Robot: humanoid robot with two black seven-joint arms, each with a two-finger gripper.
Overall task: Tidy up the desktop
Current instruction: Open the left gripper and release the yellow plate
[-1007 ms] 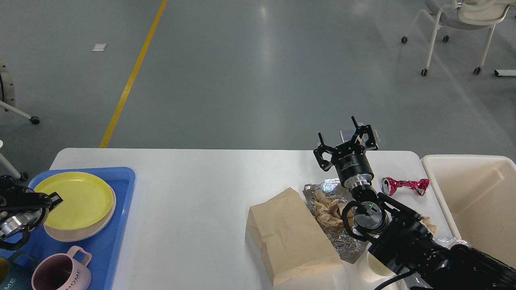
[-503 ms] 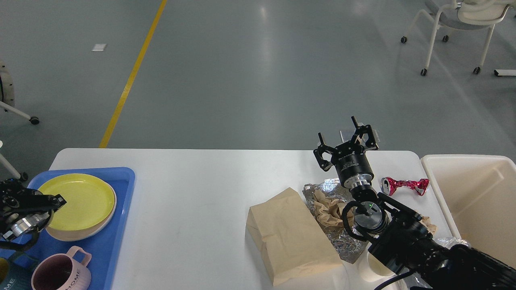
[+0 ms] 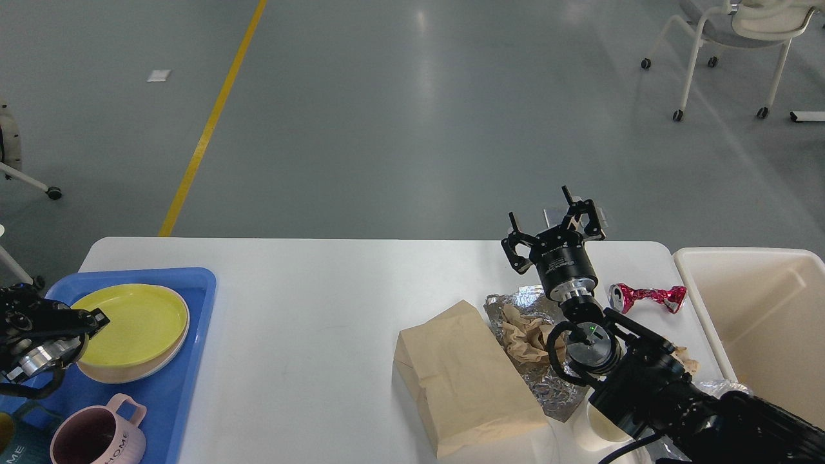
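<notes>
Blue tray (image 3: 187,361) holds the yellow plate (image 3: 132,322), touched at its left rim by the left gripper (image 3: 90,320), whose jaw gap I cannot tell. Rightward across the desktop (image 3: 309,309), the paper bag (image 3: 461,374) lies below-left of the wide-spread, empty right gripper (image 3: 554,222), its long axis running diagonally toward me.

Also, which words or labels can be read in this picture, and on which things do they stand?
"HOME": on the side of the pink mug, lower left.
"ME": end of a cut-off word on the teal mug at the left edge.
White print on the right gripper's body: too small to read.
Nothing else carries readable text.
</notes>
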